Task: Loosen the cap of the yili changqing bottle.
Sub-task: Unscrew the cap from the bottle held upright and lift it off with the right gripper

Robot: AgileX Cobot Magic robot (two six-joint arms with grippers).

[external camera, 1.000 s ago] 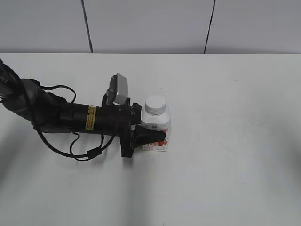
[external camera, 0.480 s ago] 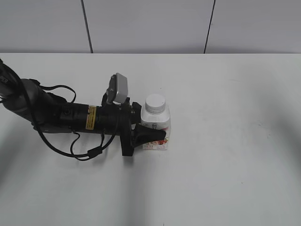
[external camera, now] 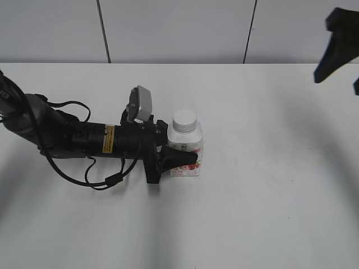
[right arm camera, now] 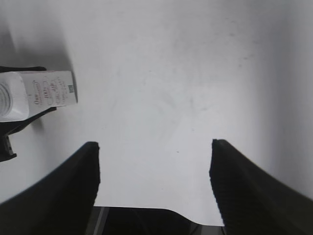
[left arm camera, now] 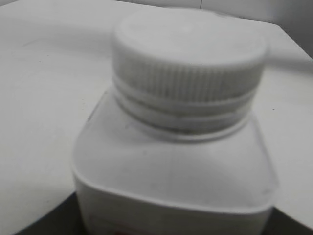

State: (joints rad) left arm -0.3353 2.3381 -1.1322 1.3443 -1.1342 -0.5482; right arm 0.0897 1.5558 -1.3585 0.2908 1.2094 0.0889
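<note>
The yili changqing bottle (external camera: 186, 147) stands upright on the white table, with its red-pink label facing front. Its white ribbed cap (external camera: 184, 119) is on the neck. My left gripper (external camera: 179, 152) reaches in from the left and is shut on the bottle's body, below the cap. In the left wrist view the cap (left arm camera: 188, 54) and the bottle's shoulders (left arm camera: 171, 171) fill the frame. My right gripper (external camera: 343, 56) hangs open and empty high at the far right, well away from the bottle. Its fingers (right arm camera: 154, 147) are wide apart over bare table. The bottle (right arm camera: 41, 93) lies at that view's left edge.
The white table (external camera: 269, 185) ends at a grey panelled wall (external camera: 179, 28) at the back. My left arm and its cables (external camera: 73, 140) lie across the table's left side.
My right gripper has come into the exterior view at the top right. The bottle and my left gripper have shifted very slightly back.
</note>
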